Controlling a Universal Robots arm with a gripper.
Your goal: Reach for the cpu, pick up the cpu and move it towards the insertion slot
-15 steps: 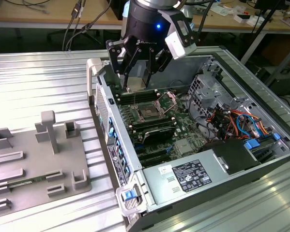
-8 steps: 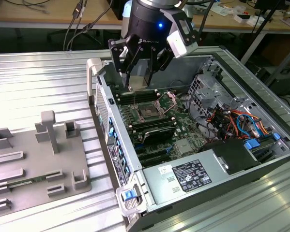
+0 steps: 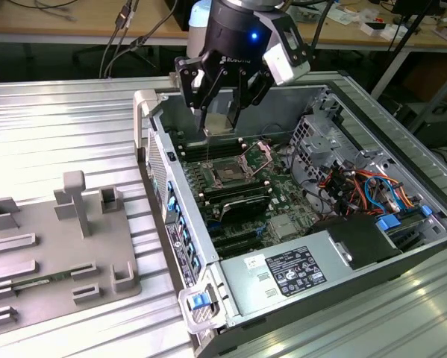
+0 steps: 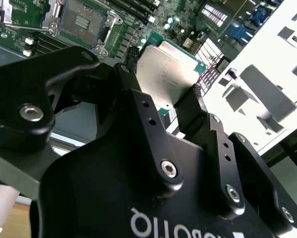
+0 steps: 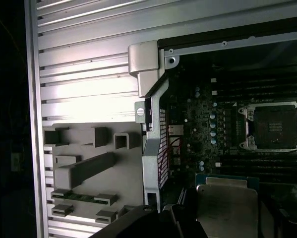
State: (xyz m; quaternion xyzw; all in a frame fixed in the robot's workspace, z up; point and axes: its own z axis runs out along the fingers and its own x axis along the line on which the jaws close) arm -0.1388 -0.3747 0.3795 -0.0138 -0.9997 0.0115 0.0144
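Observation:
In the exterior view my gripper (image 3: 222,119) hangs inside the open computer case, shut on the cpu (image 3: 220,125), a thin square chip with a silvery top. The chip is held in the air above the green motherboard, a little behind the insertion slot (image 3: 229,173), whose latch frame (image 3: 260,154) stands open. The second wrist view shows the cpu (image 4: 168,74) pinched at its edges between the two black fingers (image 4: 133,94), with the insertion slot (image 4: 81,22) beyond it. The cpu (image 5: 227,208) and the insertion slot (image 5: 276,126) are a short way apart in the first wrist view.
A grey fixture plate (image 3: 51,246) with raised blocks lies on the ribbed metal table, at the exterior view's left of the case. Inside the case are a power supply (image 3: 290,272), a drive cage with coloured cables (image 3: 357,179), and long black memory slots (image 3: 242,201). The case wall (image 3: 160,149) rises beside the board.

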